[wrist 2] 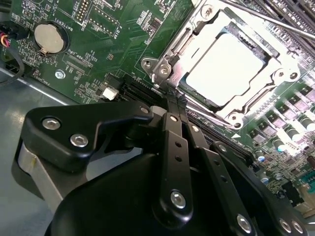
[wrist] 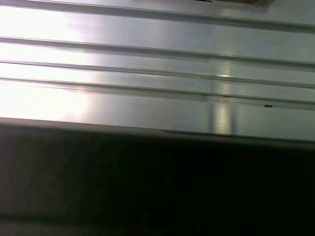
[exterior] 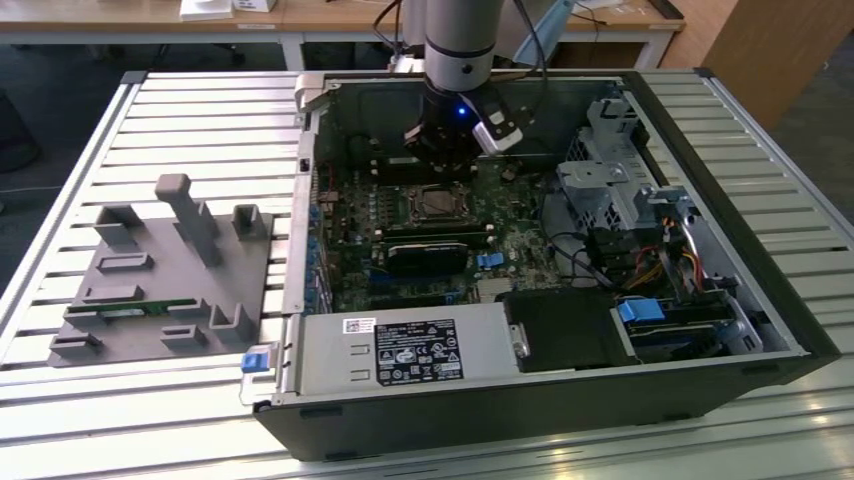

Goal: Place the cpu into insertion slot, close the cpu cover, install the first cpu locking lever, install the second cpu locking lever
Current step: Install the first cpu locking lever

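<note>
CPU [wrist 2: 224, 66] sits in its slot [wrist 2: 189, 86] under the lowered cover [wrist 2: 170, 54]; the arm reaches down into the case [exterior: 694, 330], its gripper [wrist 2: 173, 101] pinched together, empty, just beside the slot's corner.

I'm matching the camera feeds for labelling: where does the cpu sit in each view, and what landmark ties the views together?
Exterior view: the cpu lies mid-motherboard inside the open case, close by the end effector.
Second wrist view: the cpu is the bright square just beyond the end effector.
First wrist view: pale ribbed metal above a dark band.
Shared landmark: the cpu cover framing the chip.
</note>
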### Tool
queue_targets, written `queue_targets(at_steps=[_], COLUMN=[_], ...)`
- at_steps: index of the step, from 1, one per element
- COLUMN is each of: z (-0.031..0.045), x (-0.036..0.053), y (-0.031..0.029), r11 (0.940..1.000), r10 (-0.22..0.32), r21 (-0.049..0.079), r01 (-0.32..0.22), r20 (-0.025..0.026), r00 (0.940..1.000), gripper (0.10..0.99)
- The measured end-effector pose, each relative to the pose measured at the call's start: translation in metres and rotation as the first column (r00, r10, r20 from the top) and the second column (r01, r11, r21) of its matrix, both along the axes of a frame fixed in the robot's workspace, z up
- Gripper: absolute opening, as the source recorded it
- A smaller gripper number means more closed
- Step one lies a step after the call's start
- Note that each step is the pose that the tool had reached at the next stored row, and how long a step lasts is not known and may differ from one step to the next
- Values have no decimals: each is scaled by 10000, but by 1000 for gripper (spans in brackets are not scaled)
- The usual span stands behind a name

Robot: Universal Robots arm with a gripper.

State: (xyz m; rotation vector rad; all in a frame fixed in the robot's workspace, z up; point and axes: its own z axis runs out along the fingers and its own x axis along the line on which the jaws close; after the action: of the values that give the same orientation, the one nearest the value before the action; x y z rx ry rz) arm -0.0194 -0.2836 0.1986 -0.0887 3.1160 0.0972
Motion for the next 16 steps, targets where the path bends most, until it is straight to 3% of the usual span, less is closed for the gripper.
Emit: queue_targets(at_steps=[6,16], z=[20,-1], x=[0,4], y=[0,0], r11=[10000,9998], r10=[-1,-2], r21=[-5,-183], r01=[1,2], r20=[4,0], r00=[10000,10000], gripper=[122,122])
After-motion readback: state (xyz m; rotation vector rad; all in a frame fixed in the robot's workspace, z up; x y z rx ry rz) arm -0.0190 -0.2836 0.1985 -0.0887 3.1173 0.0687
